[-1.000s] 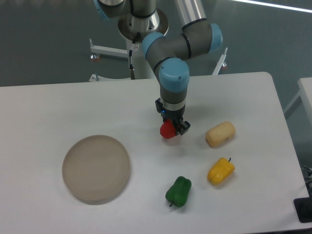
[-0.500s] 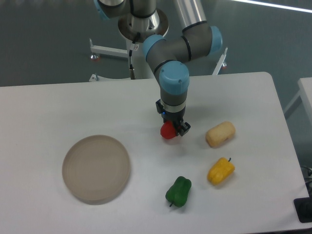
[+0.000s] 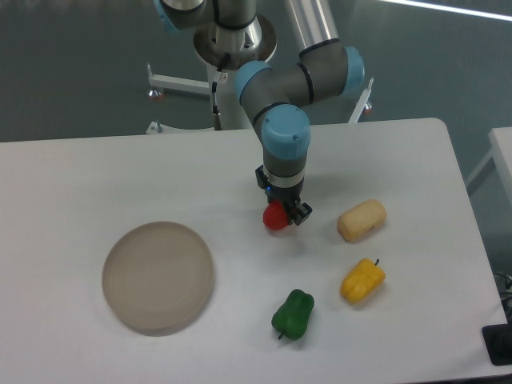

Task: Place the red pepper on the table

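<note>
The gripper (image 3: 282,216) is pinching the red pepper (image 3: 275,216) near the middle of the table (image 3: 72,176), a little toward the far edge and right of centre. Over the last second the arm has been drifting only slightly: the wrist is sitting a touch farther right and lower in the view than before, and the pepper has barely shifted with it. The pepper is showing mostly on the left side of the fingers, and whether it is already touching the tabletop or hanging just above it cannot be told from this angle.

That small, slowing motion suggests the arm is finishing its descent and settling the pepper at the drop spot, not carrying it across the bench. The jaws are not yet parting, so the placing itself is not done; the likely next need is to spread the fingers and lift straight up so the lumpy pepper is not dragged or tipped.

The spot is bare of other things. The plate (image 3: 158,277) is lying well apart toward the near-left corner, the green pepper (image 3: 293,314) is resting near the near edge, the yellow pepper (image 3: 362,280) is beside it to the right, and a pale bread-like lump (image 3: 362,220) is sitting toward the right edge, near the gripper but not touching.
</note>
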Robot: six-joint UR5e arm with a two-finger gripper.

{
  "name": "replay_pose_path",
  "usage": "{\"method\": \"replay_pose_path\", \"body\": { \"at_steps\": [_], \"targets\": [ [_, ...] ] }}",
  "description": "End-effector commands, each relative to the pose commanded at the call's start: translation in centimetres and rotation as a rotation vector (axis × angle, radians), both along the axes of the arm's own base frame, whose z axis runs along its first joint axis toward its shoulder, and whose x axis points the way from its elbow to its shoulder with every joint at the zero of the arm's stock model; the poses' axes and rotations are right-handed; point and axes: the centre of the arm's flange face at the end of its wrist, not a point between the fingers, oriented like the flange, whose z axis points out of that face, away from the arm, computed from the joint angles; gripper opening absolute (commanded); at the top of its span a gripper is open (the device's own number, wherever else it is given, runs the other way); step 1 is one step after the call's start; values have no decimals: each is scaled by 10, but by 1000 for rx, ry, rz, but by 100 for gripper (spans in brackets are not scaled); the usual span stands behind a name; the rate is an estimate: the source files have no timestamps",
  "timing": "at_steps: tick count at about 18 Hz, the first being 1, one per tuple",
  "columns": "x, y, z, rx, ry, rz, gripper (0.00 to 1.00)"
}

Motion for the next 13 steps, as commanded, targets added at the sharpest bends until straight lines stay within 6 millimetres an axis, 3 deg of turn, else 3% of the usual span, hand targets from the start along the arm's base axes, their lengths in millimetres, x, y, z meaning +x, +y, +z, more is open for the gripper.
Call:
{"method": "replay_pose_path", "body": {
  "at_steps": [8,11,12,13],
  "targets": [
    [3,4,-4,-16,13,-11,61],
    [4,5,-5,-19,12,-14,66],
    [4,5,-5,-18,13,-14,71],
    [4,4,-4,-18,13,-14,86]
  ]
}}
